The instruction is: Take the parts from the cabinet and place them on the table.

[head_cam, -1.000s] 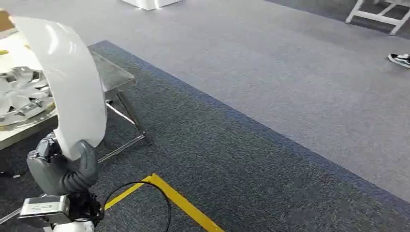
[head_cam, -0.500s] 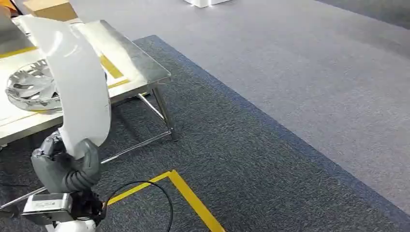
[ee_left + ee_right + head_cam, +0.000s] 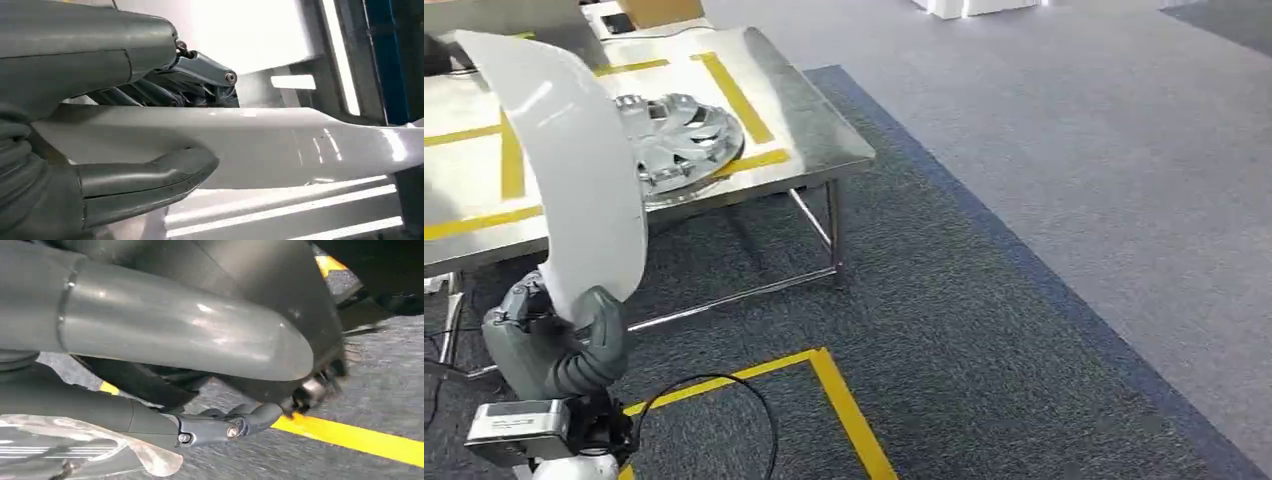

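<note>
The whole view has swung since the earlier frames, bringing more of the steel table (image 3: 809, 140) into sight. At the left, the left hand (image 3: 554, 345) grips the foot of the curved white panel (image 3: 574, 170), thumb and fingers (image 3: 200, 85) clamped on either face, the panel rising in front of the table's near edge; behind it a silver wheel cover (image 3: 679, 140) lies on the table. The right hand (image 3: 165, 345) hangs over carpet with yellow floor tape (image 3: 360, 437), and I cannot tell how far its fingers are closed.

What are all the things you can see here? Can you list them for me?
curved panel: one, white, held upright in front of the table
hubcap: one, silver, lying on the table inside the yellow tape lines
table: one, shiny metal with yellow tape, upper left
cardboard box: one, brown, at the table's far edge
floor tape: yellow corner on the dark carpet
cable: one, black, looping over the floor tape
left robot hand: grey, grips the panel's lower end
right robot hand: grey, hanging over the carpet
</note>
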Motion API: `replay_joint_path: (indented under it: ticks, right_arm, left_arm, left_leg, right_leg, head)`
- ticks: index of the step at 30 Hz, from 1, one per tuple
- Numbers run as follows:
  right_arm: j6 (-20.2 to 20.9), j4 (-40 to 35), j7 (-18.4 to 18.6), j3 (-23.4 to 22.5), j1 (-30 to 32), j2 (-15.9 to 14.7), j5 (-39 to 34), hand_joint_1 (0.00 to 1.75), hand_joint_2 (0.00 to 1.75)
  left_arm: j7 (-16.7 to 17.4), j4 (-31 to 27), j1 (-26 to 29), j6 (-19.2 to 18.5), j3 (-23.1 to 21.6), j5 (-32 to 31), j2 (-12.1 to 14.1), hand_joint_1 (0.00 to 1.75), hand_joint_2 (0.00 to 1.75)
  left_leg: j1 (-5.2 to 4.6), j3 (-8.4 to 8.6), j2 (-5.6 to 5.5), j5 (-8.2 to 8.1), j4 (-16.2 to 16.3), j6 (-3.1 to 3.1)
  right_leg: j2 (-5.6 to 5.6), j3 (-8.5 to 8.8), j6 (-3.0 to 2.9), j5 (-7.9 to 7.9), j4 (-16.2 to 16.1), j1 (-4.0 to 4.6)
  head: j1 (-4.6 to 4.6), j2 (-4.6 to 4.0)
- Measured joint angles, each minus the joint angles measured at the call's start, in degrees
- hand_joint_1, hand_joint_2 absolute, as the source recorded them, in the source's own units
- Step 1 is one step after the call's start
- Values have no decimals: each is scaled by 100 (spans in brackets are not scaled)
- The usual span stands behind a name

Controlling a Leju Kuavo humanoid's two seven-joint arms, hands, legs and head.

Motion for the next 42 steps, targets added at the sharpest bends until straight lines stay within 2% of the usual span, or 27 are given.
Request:
replay_joint_path:
  ticks: [2, 3, 4, 5, 7, 8, 9, 10, 13, 14, 15, 16, 17, 19, 20, 22, 23, 24, 25, 29, 31, 32, 34, 35, 36, 39, 42]
  right_arm:
    - [4, 2, 4, 0, 13, 0, 0, 0, 0]
    - [7, 2, 4, 0, 27, 0, 0, 0, 0]
    - [9, 2, 7, 0, 38, 0, 0, 0, 0]
    - [7, 2, 7, 0, 40, -2, 0, 0, 0]
    - [11, 2, 4, 0, 26, -2, 0, 0, 0]
    - [22, 2, 2, 0, 23, -2, 0, 0, 0]
    - [24, 4, 2, 0, 29, -2, 0, 0, 0]
    - [26, 4, -7, 0, 28, -2, 0, 0, 0]
    - [28, 4, -9, 0, 21, 0, 2, 0, 0]
    - [31, 4, -13, -2, 23, 29, 2, 0, 0]
    - [28, 2, -20, -2, 17, 20, 2, 0, 0]
    - [28, 2, -22, -2, 18, 22, 0, 0, 0]
    - [30, 4, -22, -2, 27, 22, 0, 0, 0]
    - [31, 2, -20, -4, 48, 17, 0, 0, 0]
    - [28, 2, -20, -4, 46, 17, 2, 0, 0]
    - [26, 2, -20, -7, 40, 20, 2, 0, 0]
    - [26, 2, -20, -7, 36, 20, 2, 0, 0]
    - [26, 2, -20, -7, 36, 17, 2, 0, 0]
    - [26, 2, -26, -7, 29, 20, 0, 0, 0]
    - [26, 2, -31, -9, 5, 20, 0, 0, 0]
    - [26, 2, -57, -7, -15, 20, -2, 0, 0]
    - [24, 2, -66, -7, -12, 20, -2, 0, 0]
    - [-20, 2, -101, -7, -12, 20, -2, 0, 0]
    - [-46, 2, -96, -7, -6, 17, -2, 0, 0]
    - [-105, 2, -103, -7, 10, 20, -13, 0, 0]
    - [-273, 2, -151, -7, 16, 20, -37, 0, 0]
    - [-369, 2, -203, -9, 2, 20, -57, 0, 0]
  left_arm:
    - [2, 2, -16, 2, 0, 0, -9, 175, 175]
    - [2, 2, -15, 0, 0, 0, -9, 175, 175]
    - [2, 11, -10, 0, 0, 0, -9, 175, 175]
    - [4, 20, -5, 0, 0, 0, -9, 175, 175]
    - [4, 24, -2, -2, -2, -2, -9, 175, 175]
    - [4, 24, -5, -2, 0, -2, -9, 175, 175]
    - [4, 24, -5, -2, -2, -2, -9, 175, 175]
    - [4, 26, -16, -2, -2, -2, -13, 175, 175]
    - [4, 28, -3, -2, -2, -4, -11, 175, 175]
    - [4, 28, 2, 0, 0, -4, -9, 175, 175]
    - [4, 28, -16, 2, 0, -4, -7, 175, 175]
    - [4, 28, -42, 2, -2, -4, -4, 175, 175]
    - [4, 30, -46, 2, -2, -4, -4, 175, 175]
    - [4, 35, -35, 2, -2, -4, 7, 175, 175]
    - [4, 39, -26, 2, -2, -2, 7, 175, 175]
    - [4, 39, -26, 0, -2, -4, 7, 175, 175]
    - [4, 39, -27, 0, -2, -4, 7, 175, 175]
    - [4, 39, -28, 0, -2, -4, 7, 175, 175]
    - [4, 39, -47, 0, -4, -4, 4, 175, 175]
    - [11, 39, -31, 2, 0, -13, 4, 175, 175]
    - [11, 39, -38, 0, -2, -20, 0, 175, 175]
    - [11, 42, -45, 0, -2, -20, -9, 175, 175]
    - [9, 42, -41, -2, -2, -22, -11, 175, 175]
    - [9, 42, -38, 0, -2, -24, -11, 175, 175]
    - [2, 42, -37, 0, -2, -28, -11, 175, 175]
    - [2, 42, -33, 0, -2, -2, -13, 175, 175]
    - [70, 42, -34, -2, 0, 173, 11, 175, 175]
  left_leg:
    - [12, -6, -166, 0, 2, 36]
    - [10, -6, -254, -7, 6, 45]
    - [9, 0, -341, -8, 7, 45]
    - [9, 11, -439, -11, 8, 44]
    - [15, 41, -622, -28, 15, 26]
    - [20, 59, -707, -46, 23, 0]
    - [15, 48, -755, -61, 34, -23]
    - [7, 8, -832, -76, 79, -59]
    - [52, -24, -1008, -35, 17, -164]
    - [38, -9, -977, -71, 55, -181]
    - [-1, -64, -658, -165, 196, -223]
    - [14, -238, -429, -361, 548, -264]
    - [34, -457, -311, -560, 989, -295]
    - [79, -871, -232, -799, 1757, -340]
    - [99, -890, -222, -714, 1765, -352]
    - [113, -563, -154, -219, 1063, -356]
    - [112, -303, -26, 40, 546, -343]
    - [80, -117, 275, 84, 169, -326]
    - [15, -80, 315, 10, 66, -275]
    - [46, -101, 31, -6, 76, -110]
    - [81, -98, -62, -3, 67, -40]
    - [80, -98, -110, -14, 67, -13]
    - [63, -88, -207, -30, 69, 12]
    - [54, -74, -260, -41, 69, 21]
    - [51, -48, -313, -57, 70, 18]
    - [48, 63, -391, -129, 72, -30]
    - [31, 14, -414, -135, 92, -118]
  right_leg:
    - [258, -481, 22, -413, 919, -6]
    - [291, -740, 38, -546, 1357, -4]
    - [300, -889, 49, -538, 1557, -3]
    - [304, -928, 49, -378, 1492, -3]
    - [346, -663, 28, 202, 701, -7]
    - [525, -434, 9, 514, 126, -26]
    - [831, -339, -16, 487, -82, -49]
    - [847, -232, -19, 445, -226, -73]
    - [674, -214, -90, 447, -209, -33]
    - [572, -161, -134, 471, -281, -99]
    - [510, -116, -172, 452, -305, -93]
    - [411, -88, -199, 434, -306, -87]
    - [324, -66, -214, 412, -306, -80]
    - [130, -34, -213, 367, -303, -74]
    - [49, -12, -205, 346, -302, -74]
    - [-106, 61, -176, 293, -301, -79]
    - [-167, 112, -154, 261, -301, -83]
    - [-227, 143, -116, 224, -305, -60]
    - [-273, 121, -54, 170, -275, -8]
    - [-557, 268, 53, 96, -342, -2]
    - [58, 47, 78, -188, 88, -37]
    - [211, -208, 80, -405, 589, -37]
    - [302, -721, 77, -666, 1457, -31]
    - [306, -871, 70, -597, 1586, -30]
    - [306, -867, 53, -353, 1409, -30]
    - [354, -386, -30, 540, 16, -28]
    - [403, -256, -68, 432, -174, 5]
  head:
    - [31, 0]
    - [26, -2]
    - [33, 0]
    - [28, 0]
    - [33, 0]
    - [33, 0]
    - [28, 0]
    - [16, 0]
    - [26, 0]
    - [30, 0]
    - [-33, 0]
    - [-79, 0]
    - [-74, 0]
    - [-77, 0]
    - [-79, 0]
    - [-79, 0]
    - [-79, 0]
    - [-79, 0]
    - [-105, 0]
    - [-61, 0]
    - [15, 0]
    - [39, 0]
    - [39, 0]
    - [35, 0]
    - [39, 0]
    - [42, 0]
    - [17, 0]
